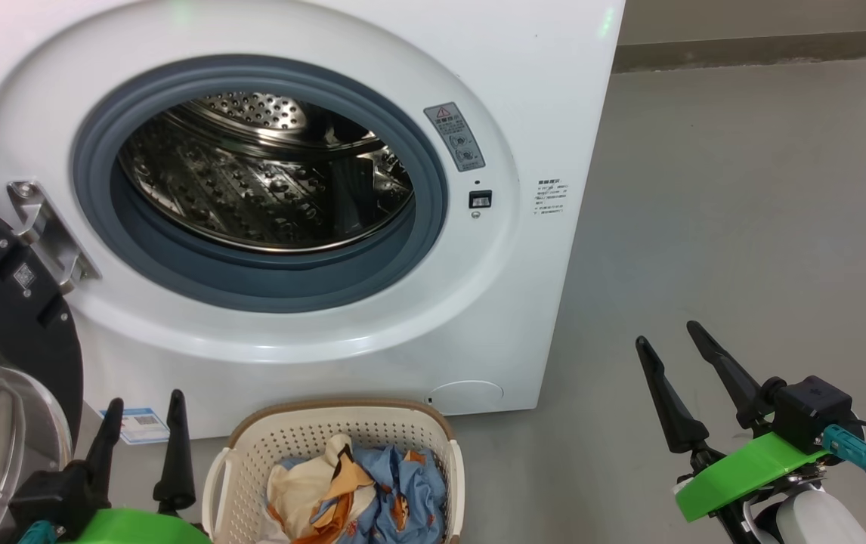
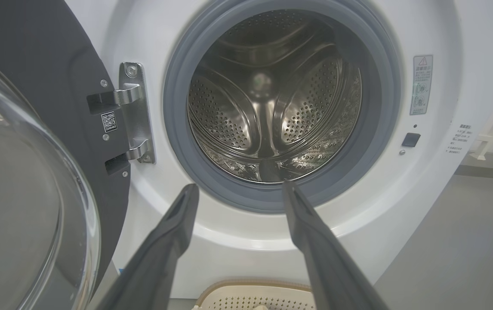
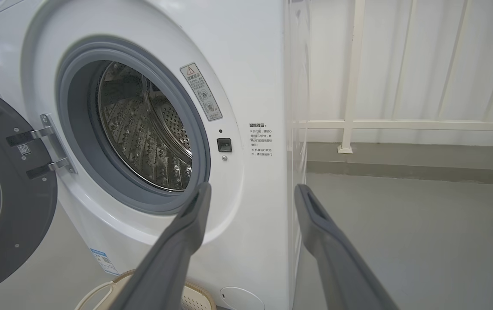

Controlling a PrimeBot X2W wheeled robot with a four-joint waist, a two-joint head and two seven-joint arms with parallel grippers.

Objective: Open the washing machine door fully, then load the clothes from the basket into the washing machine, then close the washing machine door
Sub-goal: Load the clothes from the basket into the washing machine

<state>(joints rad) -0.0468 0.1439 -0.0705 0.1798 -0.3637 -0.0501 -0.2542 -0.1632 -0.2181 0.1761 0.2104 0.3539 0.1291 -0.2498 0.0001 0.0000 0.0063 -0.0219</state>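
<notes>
The white washing machine (image 1: 524, 68) fills the head view, its steel drum (image 1: 267, 174) bare inside the grey gasket. Its black-rimmed door (image 1: 2, 317) hangs swung open at the left on a metal hinge (image 1: 44, 230). The door (image 2: 23, 172) also looms at the left of the left wrist view. On the floor below the opening stands the cream basket (image 1: 342, 434) holding blue, cream and orange clothes (image 1: 361, 491). My left gripper (image 1: 144, 404) is open just left of the basket. My right gripper (image 1: 667, 336) is open over the floor, right of the machine.
Grey floor (image 1: 743, 227) spreads to the right of the washer. A white railing (image 3: 349, 86) and pale wall stand behind it in the right wrist view. A blue label (image 1: 134, 423) sits low on the machine's front, behind my left fingers.
</notes>
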